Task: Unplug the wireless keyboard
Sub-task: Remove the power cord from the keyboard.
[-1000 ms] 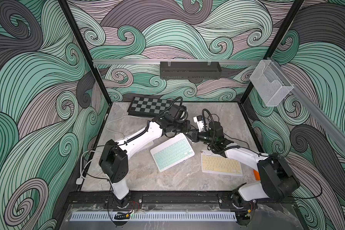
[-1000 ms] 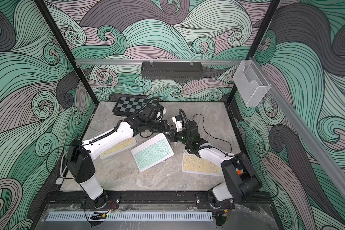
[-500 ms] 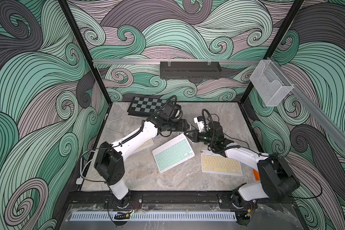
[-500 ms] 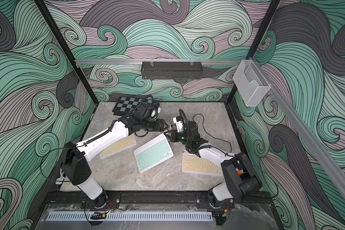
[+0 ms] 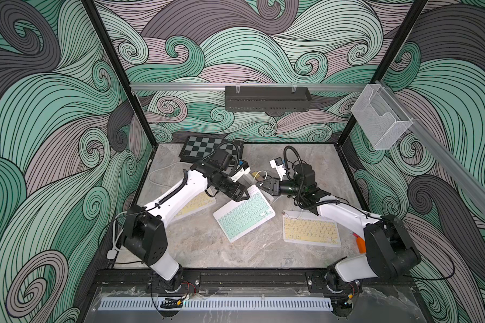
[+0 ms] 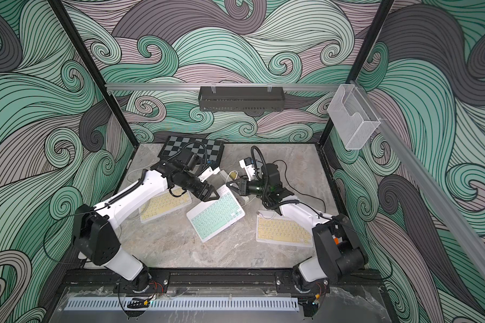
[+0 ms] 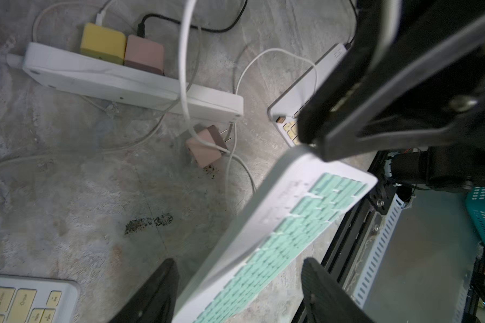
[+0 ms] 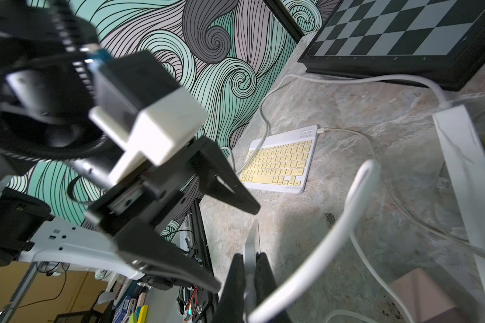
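The wireless keyboard, white with mint-green keys, lies askew mid-table. My right gripper is shut on the thin white edge of its far corner, which looks lifted. My left gripper hovers open over the keyboard's far edge, fingers either side, touching nothing. A pink charger lies unplugged on the table, prongs showing, with a white cable passing over it. The keyboard's port is hidden.
A white power strip holds a yellow charger and a pink one. Yellow-keyed keyboards lie at left and right, both cabled. A chessboard sits at the back left. Loose cables cross the table.
My left gripper has opened and come forward from the power strip area to the mint keyboard's far edge. The right gripper keeps its grip in the same spot.
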`<state>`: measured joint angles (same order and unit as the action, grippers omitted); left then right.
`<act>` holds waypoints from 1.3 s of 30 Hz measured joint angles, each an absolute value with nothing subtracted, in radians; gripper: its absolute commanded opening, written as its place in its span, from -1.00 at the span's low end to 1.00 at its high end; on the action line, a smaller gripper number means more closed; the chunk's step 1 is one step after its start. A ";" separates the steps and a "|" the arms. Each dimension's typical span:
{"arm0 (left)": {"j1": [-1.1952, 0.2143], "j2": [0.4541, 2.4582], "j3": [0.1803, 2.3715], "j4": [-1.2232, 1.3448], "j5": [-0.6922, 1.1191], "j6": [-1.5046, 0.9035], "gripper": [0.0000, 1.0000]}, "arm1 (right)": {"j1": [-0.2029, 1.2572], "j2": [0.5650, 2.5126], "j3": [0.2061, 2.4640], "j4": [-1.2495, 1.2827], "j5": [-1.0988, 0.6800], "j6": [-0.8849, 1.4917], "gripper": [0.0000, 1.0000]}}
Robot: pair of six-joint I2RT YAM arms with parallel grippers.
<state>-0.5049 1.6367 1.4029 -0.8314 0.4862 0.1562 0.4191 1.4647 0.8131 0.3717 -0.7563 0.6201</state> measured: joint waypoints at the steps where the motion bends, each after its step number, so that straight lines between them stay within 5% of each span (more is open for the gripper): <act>1: -0.497 1.655 1.408 -0.841 0.490 0.172 0.38 | 0.419 1.470 0.813 0.373 -0.768 0.619 -0.97; 7: -0.480 1.699 1.410 -0.878 0.551 0.252 0.22 | 0.419 1.489 0.813 0.371 -0.811 0.609 -0.98; 11: -0.468 1.731 1.437 -0.906 0.672 0.313 0.34 | 0.419 1.493 0.813 0.371 -0.823 0.606 -0.99; 18: -0.461 1.744 1.439 -0.900 0.806 0.357 -0.37 | 0.419 1.498 0.816 0.371 -0.828 0.605 -0.99; 27: -0.459 1.759 1.438 -0.893 0.850 0.367 -0.14 | 0.419 1.511 0.818 0.373 -0.840 0.606 -1.00; 39: -0.459 1.824 1.435 -0.875 0.915 0.371 -0.55 | 0.419 1.522 0.820 0.370 -0.840 0.606 -1.00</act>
